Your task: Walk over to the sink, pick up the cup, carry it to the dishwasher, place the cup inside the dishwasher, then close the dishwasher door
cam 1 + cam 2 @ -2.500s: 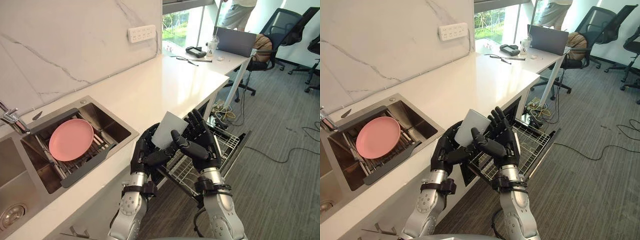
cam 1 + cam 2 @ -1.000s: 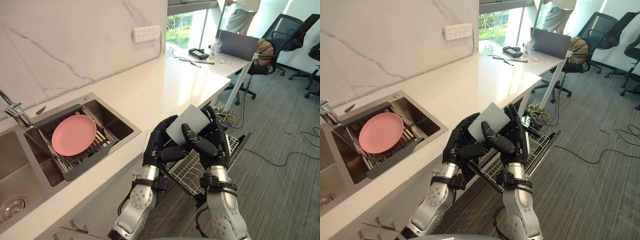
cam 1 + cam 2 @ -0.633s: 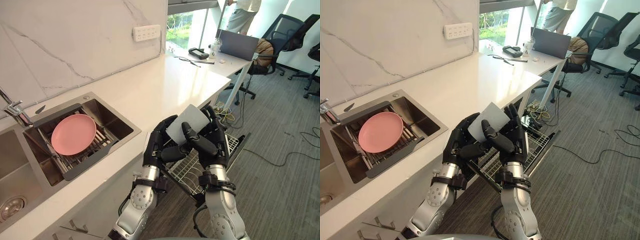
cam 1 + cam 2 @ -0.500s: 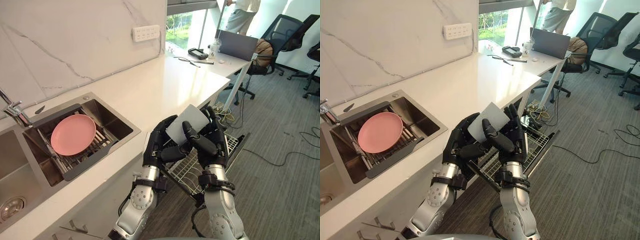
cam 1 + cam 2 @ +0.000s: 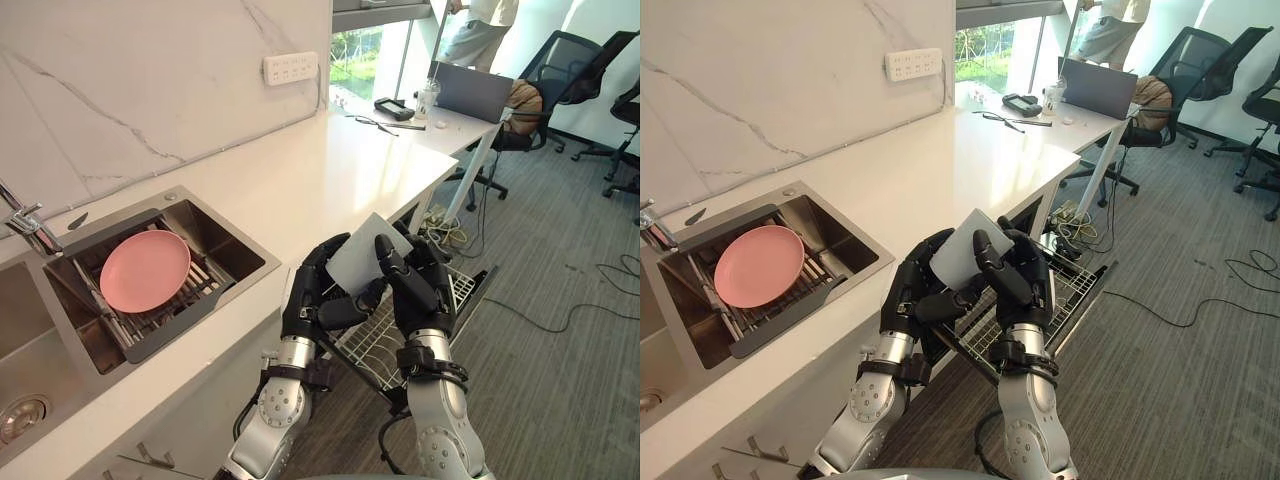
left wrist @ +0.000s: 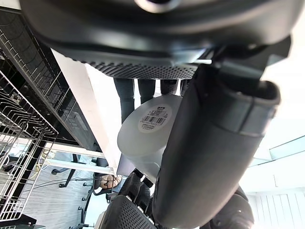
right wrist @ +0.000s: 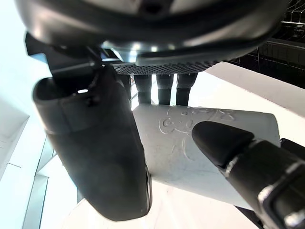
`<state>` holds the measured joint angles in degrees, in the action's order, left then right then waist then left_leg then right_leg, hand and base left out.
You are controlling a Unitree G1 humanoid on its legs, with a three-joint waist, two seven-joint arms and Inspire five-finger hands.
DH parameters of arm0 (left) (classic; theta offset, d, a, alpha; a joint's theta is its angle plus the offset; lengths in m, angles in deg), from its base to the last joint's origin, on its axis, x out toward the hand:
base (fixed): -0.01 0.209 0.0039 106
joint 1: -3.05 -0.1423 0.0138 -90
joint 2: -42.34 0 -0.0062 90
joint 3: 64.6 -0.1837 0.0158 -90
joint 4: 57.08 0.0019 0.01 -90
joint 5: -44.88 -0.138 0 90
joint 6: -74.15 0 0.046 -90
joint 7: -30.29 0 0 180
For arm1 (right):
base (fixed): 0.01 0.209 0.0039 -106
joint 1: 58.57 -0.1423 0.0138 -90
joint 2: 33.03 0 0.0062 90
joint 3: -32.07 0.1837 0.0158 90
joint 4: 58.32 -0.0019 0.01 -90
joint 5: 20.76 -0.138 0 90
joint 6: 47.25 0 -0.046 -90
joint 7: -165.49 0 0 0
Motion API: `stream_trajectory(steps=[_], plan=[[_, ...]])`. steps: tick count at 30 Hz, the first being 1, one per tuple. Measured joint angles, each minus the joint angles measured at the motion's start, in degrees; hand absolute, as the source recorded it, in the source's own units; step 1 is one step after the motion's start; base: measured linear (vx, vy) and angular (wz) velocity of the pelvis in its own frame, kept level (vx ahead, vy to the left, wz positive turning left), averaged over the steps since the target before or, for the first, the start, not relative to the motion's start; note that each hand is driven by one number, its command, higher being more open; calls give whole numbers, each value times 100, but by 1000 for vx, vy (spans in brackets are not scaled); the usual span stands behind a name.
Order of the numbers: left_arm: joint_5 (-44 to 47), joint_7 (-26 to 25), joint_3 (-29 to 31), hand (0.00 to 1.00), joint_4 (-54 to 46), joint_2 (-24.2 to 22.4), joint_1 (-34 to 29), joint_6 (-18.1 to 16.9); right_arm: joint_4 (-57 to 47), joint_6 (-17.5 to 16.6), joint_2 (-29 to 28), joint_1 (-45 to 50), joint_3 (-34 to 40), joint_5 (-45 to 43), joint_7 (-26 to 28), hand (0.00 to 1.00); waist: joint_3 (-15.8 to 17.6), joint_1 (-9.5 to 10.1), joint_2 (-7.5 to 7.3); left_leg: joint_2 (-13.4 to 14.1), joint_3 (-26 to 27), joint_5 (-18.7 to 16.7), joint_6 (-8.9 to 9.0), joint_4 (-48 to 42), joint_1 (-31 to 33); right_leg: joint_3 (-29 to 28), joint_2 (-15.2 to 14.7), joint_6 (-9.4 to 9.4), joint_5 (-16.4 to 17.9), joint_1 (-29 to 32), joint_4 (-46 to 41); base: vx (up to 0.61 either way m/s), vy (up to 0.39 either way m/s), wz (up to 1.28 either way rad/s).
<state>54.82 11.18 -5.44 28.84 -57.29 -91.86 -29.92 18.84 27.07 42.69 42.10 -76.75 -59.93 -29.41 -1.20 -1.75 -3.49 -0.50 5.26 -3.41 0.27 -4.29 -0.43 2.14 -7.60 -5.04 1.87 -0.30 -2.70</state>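
Cup [image 5: 358,258] near white counter [image 5: 300,170], grey carpet [image 5: 560,360]

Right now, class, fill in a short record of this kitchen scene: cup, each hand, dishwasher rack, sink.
cup: white, tilted, held in the air between both hands
left hand: curled round the cup
right hand: curled round the cup
dishwasher rack: pulled out, below the hands, cup not yet in it
sink: holds a pink plate
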Motion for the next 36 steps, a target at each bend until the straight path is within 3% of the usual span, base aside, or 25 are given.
stream_trajectory(steps=[14, 28, 36], plan=[[10, 310, -52, 90, -77, -78, -93, 35, 19, 3, -109, -106, 360, 165, 118, 30, -38, 0, -19, -2, -3, 109, 6, 218, -135, 16, 9, 5, -9, -46, 30, -2, -1, 0], [484, 696, 728, 90, -333, -189, -410, 48, 56, 17, -280, -103, 1590, 664, 119, 30, -37, -22, -25, -2, -17, 111, 3, 322, -187, 51, 12, -2, -14, -100, 115, 0, 0, 0], [919, 1310, 793, 90, -216, -179, -863, 102, 56, 92, -290, -103, 2185, 790, 117, 30, 29, -38, -41, -3, -13, 105, 6, 339, -218, 50, 10, -2, -14, -134, 135, 0, 0, 0]])
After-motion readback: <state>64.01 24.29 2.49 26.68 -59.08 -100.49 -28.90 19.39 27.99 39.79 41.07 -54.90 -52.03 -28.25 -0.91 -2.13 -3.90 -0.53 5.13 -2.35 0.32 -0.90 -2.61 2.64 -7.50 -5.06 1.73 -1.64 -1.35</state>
